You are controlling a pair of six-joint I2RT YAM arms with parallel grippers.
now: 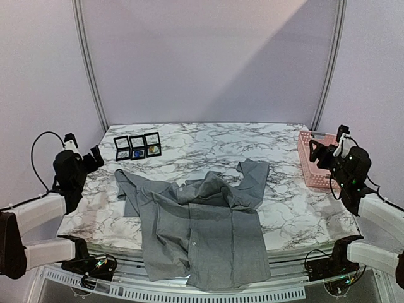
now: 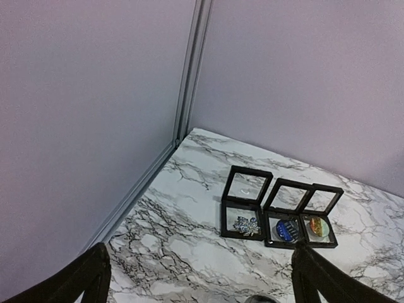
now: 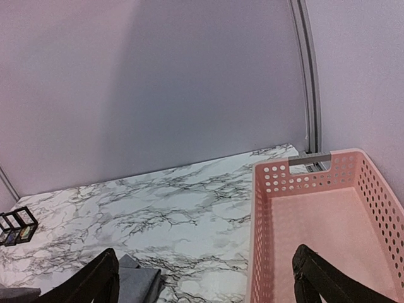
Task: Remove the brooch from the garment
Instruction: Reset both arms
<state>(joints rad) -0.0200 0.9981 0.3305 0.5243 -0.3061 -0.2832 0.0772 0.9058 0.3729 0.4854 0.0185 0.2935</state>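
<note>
The grey collared shirt [image 1: 202, 227] lies crumpled across the middle of the marble table, its hem hanging over the near edge. I cannot make out a brooch on it in any view. A corner of the shirt shows in the right wrist view [image 3: 136, 278]. My left gripper [image 1: 93, 158] is open and empty, raised at the table's left edge, clear of the shirt; the left wrist view [image 2: 199, 265] shows the display boxes on the marble beyond its fingers. My right gripper [image 1: 320, 153] is open and empty over the pink basket; it also shows in the right wrist view [image 3: 205, 265].
Three open black display boxes [image 1: 137, 146] stand in a row at the back left, holding a silver brooch [image 2: 246, 225], a blue one [image 2: 285, 229] and an orange-green one [image 2: 319, 227]. An empty pink perforated basket [image 1: 310, 170] stands at the right edge, also in the right wrist view [image 3: 259, 214].
</note>
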